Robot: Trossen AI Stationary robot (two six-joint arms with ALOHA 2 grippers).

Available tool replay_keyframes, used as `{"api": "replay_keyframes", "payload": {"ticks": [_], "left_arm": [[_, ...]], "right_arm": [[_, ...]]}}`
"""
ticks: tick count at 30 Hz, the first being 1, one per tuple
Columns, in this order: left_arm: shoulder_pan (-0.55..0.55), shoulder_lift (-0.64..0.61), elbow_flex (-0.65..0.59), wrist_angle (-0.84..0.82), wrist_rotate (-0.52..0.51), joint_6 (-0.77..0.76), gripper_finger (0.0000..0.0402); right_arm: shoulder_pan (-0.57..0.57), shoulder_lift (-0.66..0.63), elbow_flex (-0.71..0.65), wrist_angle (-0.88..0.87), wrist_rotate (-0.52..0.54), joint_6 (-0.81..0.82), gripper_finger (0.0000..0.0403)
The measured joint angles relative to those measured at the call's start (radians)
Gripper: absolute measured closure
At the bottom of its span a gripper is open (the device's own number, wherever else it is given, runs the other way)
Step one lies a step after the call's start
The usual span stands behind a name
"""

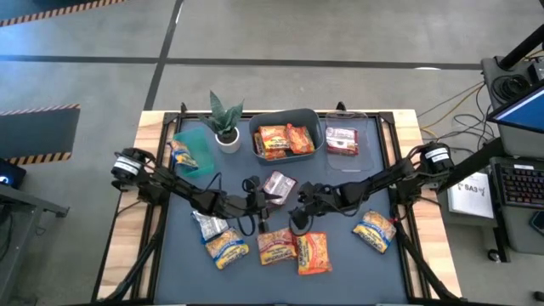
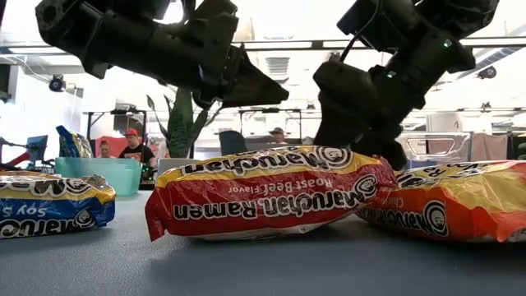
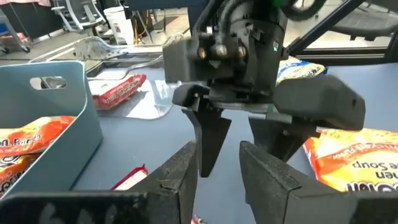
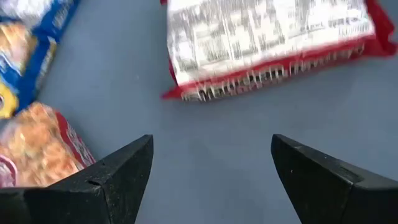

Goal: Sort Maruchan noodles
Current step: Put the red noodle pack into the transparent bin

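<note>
Mat: blue-grey mat (image 1: pixel 340 255), packets scattered around both grippers.
Right gripper (image 4: pixel 211 168): jaws wide, empty, red-and-white packet (image 4: pixel 267 46) just ahead, likely lining up.
Left gripper (image 3: pixel 214 171): part-open, holding nothing visible, facing it.

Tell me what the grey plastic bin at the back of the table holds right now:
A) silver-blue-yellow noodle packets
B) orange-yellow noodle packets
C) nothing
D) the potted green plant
B: the high view shows the grey plastic bin holding orange-yellow crinkly noodle packets, while the potted green plant stands on the table beside it.
</note>
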Motion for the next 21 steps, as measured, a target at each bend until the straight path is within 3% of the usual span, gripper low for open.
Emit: {"api": "replay_keyframes", "payload": {"ticks": [8,14,21], "left_arm": [[0.002,-0.002,0.016,-0.143,-0.001,0.004,0.0299],[0.003,-0.008,0.016,-0.260,-0.007,0.050,0.0299],[0.016,-0.092,0.012,-0.512,-0.029,0.075,0.0292]], "right_arm": [[0.011,-0.024,0.000,-0.066,-0.023,0.005,0.0090],[0.023,-0.044,0.018,-0.052,-0.012,-0.152,0.0103],[0.024,-0.024,0.102,-0.052,0.036,-0.303,0.0125]]}}
